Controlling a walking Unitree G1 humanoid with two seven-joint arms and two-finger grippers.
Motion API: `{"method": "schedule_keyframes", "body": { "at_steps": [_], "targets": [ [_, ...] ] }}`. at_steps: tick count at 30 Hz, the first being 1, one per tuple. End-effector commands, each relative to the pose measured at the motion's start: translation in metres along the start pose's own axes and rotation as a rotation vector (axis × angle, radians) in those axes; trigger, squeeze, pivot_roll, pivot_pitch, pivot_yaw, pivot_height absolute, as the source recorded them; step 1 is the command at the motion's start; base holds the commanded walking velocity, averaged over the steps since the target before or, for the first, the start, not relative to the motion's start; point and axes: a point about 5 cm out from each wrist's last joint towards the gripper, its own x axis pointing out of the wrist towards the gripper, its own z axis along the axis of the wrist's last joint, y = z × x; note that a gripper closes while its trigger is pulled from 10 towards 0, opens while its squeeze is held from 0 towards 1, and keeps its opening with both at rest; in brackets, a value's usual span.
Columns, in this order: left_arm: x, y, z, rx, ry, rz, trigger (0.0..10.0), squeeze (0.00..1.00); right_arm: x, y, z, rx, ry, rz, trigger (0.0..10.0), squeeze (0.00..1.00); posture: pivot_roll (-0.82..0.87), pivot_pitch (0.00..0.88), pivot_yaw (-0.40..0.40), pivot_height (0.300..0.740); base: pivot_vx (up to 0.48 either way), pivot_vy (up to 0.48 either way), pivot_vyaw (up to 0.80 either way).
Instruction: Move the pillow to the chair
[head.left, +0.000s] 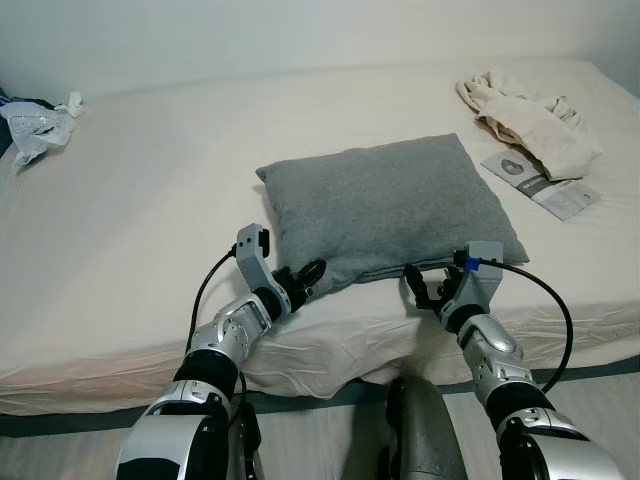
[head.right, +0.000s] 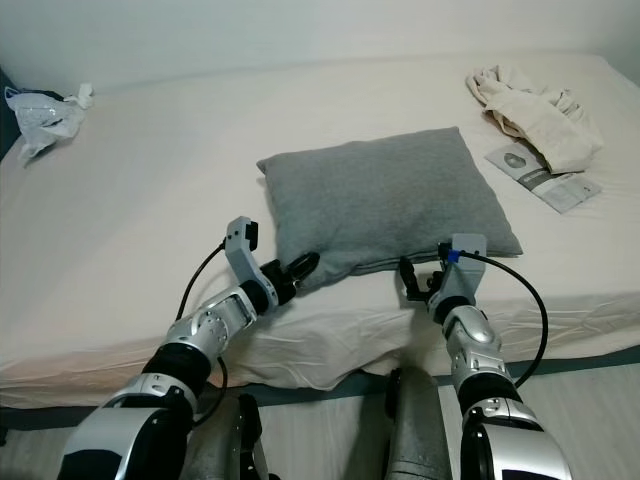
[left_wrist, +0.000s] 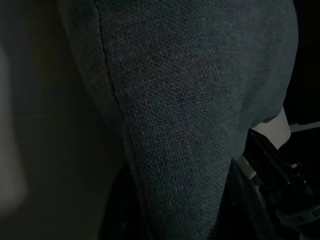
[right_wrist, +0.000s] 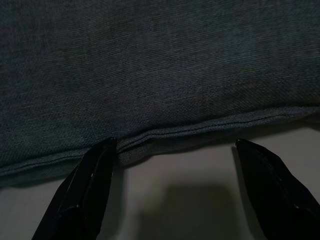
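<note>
A grey pillow (head.left: 390, 205) lies flat on the cream bed (head.left: 150, 220), close to the near edge. My left gripper (head.left: 306, 277) sits at the pillow's near left corner, touching the fabric; in the left wrist view the pillow (left_wrist: 190, 100) is pressed close to the camera. My right gripper (head.left: 424, 285) is open at the pillow's near right edge. In the right wrist view its two black fingers (right_wrist: 85, 195) spread wide on the sheet, tips just at the pillow's seam (right_wrist: 200, 127), with nothing between them.
Beige clothes (head.left: 530, 120) and a grey leaflet (head.left: 545, 185) lie at the bed's far right. A crumpled white plastic bag (head.left: 40, 125) rests at the far left. The mattress's front edge (head.left: 330, 370) drops to a pale floor right before me.
</note>
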Motion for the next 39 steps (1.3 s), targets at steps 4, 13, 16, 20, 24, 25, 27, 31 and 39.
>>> {"method": "schedule_keyframes", "body": {
  "at_steps": [4, 13, 16, 20, 24, 25, 27, 31, 39],
  "targets": [
    [-0.022, 0.023, -0.003, 0.064, 0.084, -0.02, 0.0, 0.0, -0.005, 0.002, -0.006, 0.014, 0.0, 0.035, 10.0, 0.0, -0.01, 0.222, 0.064, 0.556, 0.0, 0.0, 0.0],
    [-0.061, 0.055, 0.009, 0.162, 0.284, -0.093, 0.0, 0.0, -0.006, -0.001, 0.009, 0.063, -0.057, 0.13, 10.0, 0.0, 0.0, 0.217, 0.049, 0.556, 0.0, 0.0, 0.0],
    [-0.067, 0.062, 0.022, 0.201, 0.29, -0.076, 0.0, 0.0, -0.006, -0.001, 0.022, 0.118, -0.11, 0.187, 10.0, 0.0, 0.0, 0.219, 0.05, 0.556, 0.0, 0.0, 0.0],
    [-0.072, 0.066, 0.04, 0.252, 0.289, -0.057, 0.0, 0.0, -0.007, -0.005, 0.043, 0.156, -0.18, 0.252, 10.0, 0.0, 0.0, 0.221, 0.053, 0.556, 0.0, 0.0, 0.0],
    [-0.076, 0.068, 0.058, 0.294, 0.308, -0.061, 0.0, 0.0, -0.009, -0.023, 0.063, 0.149, -0.227, 0.216, 10.0, 0.0, -0.01, 0.225, 0.054, 0.556, 0.0, 0.0, 0.0],
    [-0.08, 0.07, 0.065, 0.35, 0.354, -0.059, 0.0, 0.0, -0.011, -0.041, 0.072, 0.137, -0.241, 0.145, 10.0, 0.0, -0.01, 0.227, 0.053, 0.556, 0.0, 0.0, 0.0],
    [-0.082, 0.071, 0.069, 0.369, 0.367, -0.054, 0.0, 0.0, -0.014, -0.052, 0.076, 0.137, -0.248, 0.102, 10.0, 0.0, -0.01, 0.229, 0.052, 0.556, 0.0, 0.0, 0.0],
    [-0.09, 0.074, 0.083, 0.407, 0.394, -0.054, 0.0, 0.0, -0.026, -0.09, 0.079, 0.122, -0.215, -0.09, 10.0, 0.0, -0.01, 0.23, 0.054, 0.556, 0.0, 0.0, 0.0],
    [-0.095, 0.072, 0.081, 0.366, 0.47, -0.143, 0.0, 0.0, -0.032, -0.101, 0.051, 0.19, -0.053, -0.165, 10.0, 0.0, 0.0, 0.248, 0.063, 0.556, 0.0, 0.0, 0.0]
  ]
}}
